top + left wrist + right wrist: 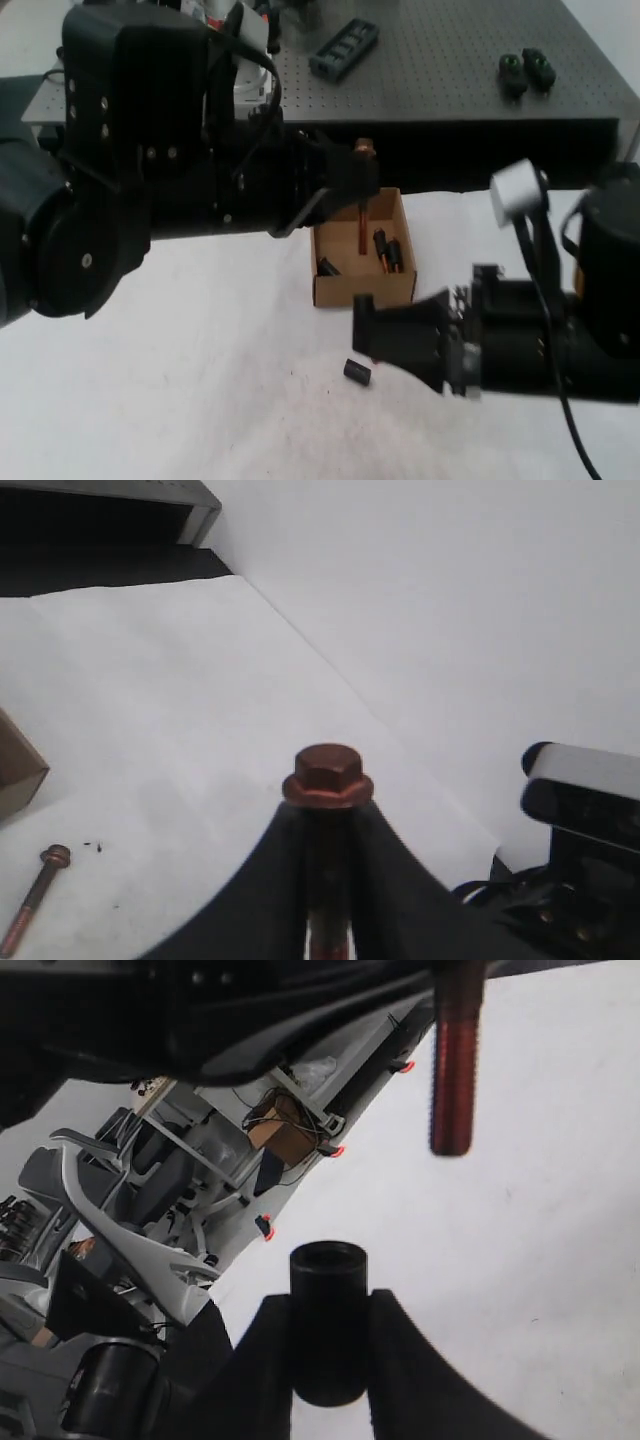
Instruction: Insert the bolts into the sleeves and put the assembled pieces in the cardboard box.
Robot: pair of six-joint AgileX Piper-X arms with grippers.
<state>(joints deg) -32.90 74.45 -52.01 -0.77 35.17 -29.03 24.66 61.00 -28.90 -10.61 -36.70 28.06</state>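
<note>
My left end effector point(327, 818) was clamped on a copper bolt point(327, 778). Its two fingers pressed on the shank just under the hexagonal head, which stood out past the fingertips. My right end effector point(328, 1305) was closed on a black sleeve point(328, 1280), and the open mouth of the sleeve was free beyond the fingers. The threaded end of the bolt hung near this sleeve but apart from it.

The table point(150, 400) under them was covered with a white cloth point(180, 680). On it a loose sleeve point(357, 372) lay just beside the right end effector, and a second bolt point(35, 895) lay flat near a corner of the cardboard box point(362, 285). The box stood open between the two arms, and some assembled pieces point(388, 250) lay inside.

Farther away, a metal plate point(450, 60) with many small holes carried a black tray point(345, 47) and two dark green parts point(525, 70). In the right wrist view I saw chairs point(90, 1190) and desk frames in the room behind.
</note>
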